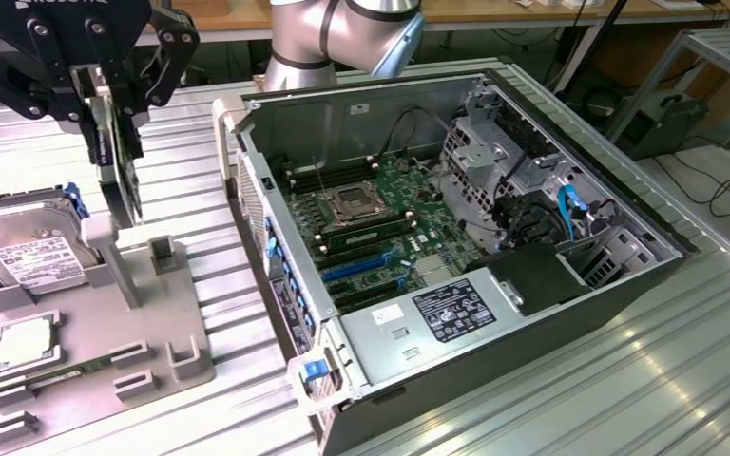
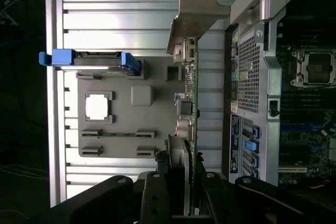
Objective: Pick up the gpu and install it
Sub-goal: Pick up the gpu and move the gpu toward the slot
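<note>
The gpu (image 1: 119,161) hangs on edge straight below the gripper (image 1: 111,93) in the exterior view, its top edge pinched between the black fingers, which are closed against its two faces. Under the card's lower end stands the grey holder tray (image 1: 149,328); whether the card touches the tray's tall post I cannot tell. Below the gripper and toward the exterior view's left, a hard drive (image 1: 29,252) leans in the tray, and a square processor chip (image 1: 29,342) lies further down it. Well off to the gripper's other side, toward the exterior view's right, the open computer case (image 1: 339,104) lies on the ribbed metal table (image 1: 669,380) with its motherboard (image 1: 384,223) exposed.

In the wrist view the gripper (image 2: 181,179) clamps the gpu (image 2: 193,106), seen edge-on and running away from the fingers, with its silver bracket (image 2: 195,9) at the far end. Beyond the card lies the holder tray (image 2: 149,129) with the hard drive (image 2: 89,59) and the processor chip (image 2: 97,106). The computer case (image 2: 257,77) sits beside the card, its CPU socket (image 2: 317,69) visible.
</note>
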Available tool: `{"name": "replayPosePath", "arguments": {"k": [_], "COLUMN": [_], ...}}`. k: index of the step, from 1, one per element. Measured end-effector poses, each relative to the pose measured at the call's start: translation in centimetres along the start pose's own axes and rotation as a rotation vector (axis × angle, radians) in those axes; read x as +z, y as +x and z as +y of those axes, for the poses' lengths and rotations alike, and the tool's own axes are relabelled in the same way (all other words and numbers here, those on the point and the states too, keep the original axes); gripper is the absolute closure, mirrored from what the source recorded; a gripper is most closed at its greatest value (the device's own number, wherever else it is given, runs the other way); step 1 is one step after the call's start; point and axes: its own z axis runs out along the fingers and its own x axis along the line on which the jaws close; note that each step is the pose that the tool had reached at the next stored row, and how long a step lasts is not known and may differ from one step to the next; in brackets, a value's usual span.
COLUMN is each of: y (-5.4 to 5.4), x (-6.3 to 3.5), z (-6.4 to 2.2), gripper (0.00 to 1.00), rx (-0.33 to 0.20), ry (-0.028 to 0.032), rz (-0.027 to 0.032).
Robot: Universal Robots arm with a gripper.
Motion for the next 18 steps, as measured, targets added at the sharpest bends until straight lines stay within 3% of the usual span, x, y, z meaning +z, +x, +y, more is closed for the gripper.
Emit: {"name": "replayPosePath", "arguments": {"k": [18], "y": [-1.5], "x": [-0.02], "z": [-0.01], "gripper": [0.73], "rx": [0.000], "ry": [0.0000], "rz": [0.0000]}}
